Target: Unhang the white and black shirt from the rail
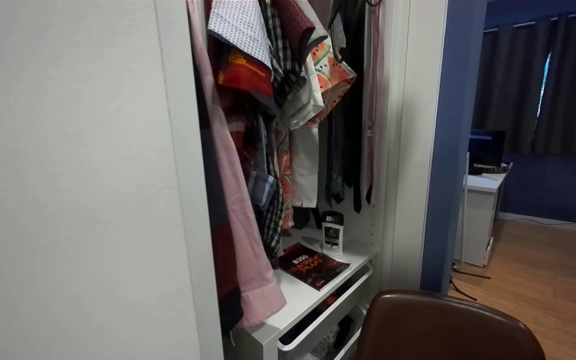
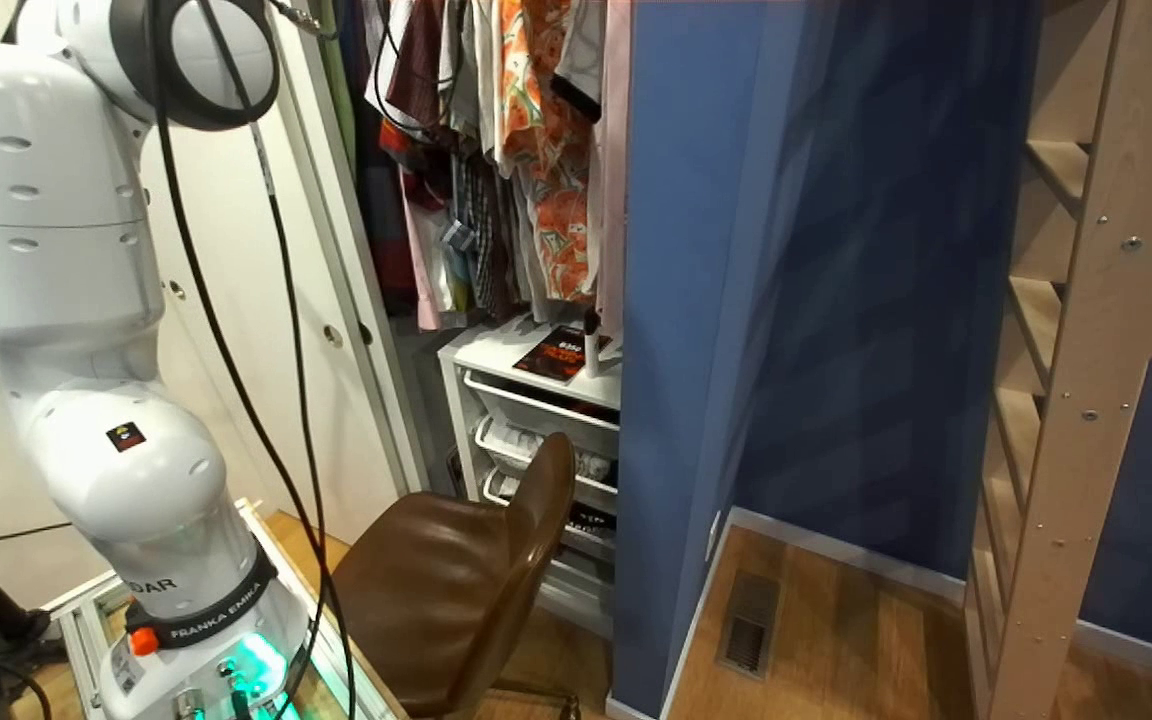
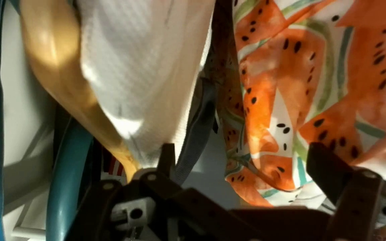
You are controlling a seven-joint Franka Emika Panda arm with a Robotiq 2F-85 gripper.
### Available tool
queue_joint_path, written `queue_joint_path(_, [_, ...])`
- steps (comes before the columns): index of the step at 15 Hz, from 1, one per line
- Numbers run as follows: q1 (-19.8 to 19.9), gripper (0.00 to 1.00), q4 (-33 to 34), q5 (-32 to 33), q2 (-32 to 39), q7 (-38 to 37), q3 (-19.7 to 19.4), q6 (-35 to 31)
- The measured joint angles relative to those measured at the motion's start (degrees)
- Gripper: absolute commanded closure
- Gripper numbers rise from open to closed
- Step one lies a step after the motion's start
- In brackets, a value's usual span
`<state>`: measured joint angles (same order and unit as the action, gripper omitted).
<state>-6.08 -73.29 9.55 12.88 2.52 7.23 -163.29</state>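
Note:
In the wrist view a white textured garment [image 3: 139, 67], seemingly the white and black shirt, hangs by a yellowish wooden hanger [image 3: 52, 40]. A dark grey band [image 3: 196, 137] lies along its right edge; I cannot tell whether it is the collar. White cloth among the clothes shows in both exterior views [image 1: 305, 102] [image 2: 481, 75], but I cannot tell whether it is this shirt. My gripper [image 3: 246, 159] is open, its left finger in front of the white garment's lower tip, its right finger in front of the watermelon-print shirt [image 3: 280, 100]. The rail is out of view.
Patterned cloth [image 1: 243, 30] and a pink garment [image 1: 248, 250] hang close by. A teal hanger [image 3: 67, 180] is left of the wooden one. Below is a white shelf [image 2: 481, 350] with a booklet [image 1: 313, 265] and a deodorant stick [image 1: 332, 235]. A brown chair [image 2: 416, 570] stands in front.

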Motion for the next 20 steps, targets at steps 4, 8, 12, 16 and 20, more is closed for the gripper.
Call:
queue_joint_path(4, [0.0,0.00,3.0,1.0,2.4,0.3,-0.5,0.0])
queue_joint_path(8, [0.0,0.00,2.9,0.9,2.8,0.1,-1.1,0.0])
queue_joint_path(12, [0.3,0.00,3.0,0.7,3.7,0.1,-2.3,0.2])
queue_joint_path(16, [1.1,0.07,3.2,-3.2,4.1,0.5,-0.9,3.5])
queue_joint_path(20, [2.1,0.00,5.1,-9.7,4.1,2.7,2.1,9.2])
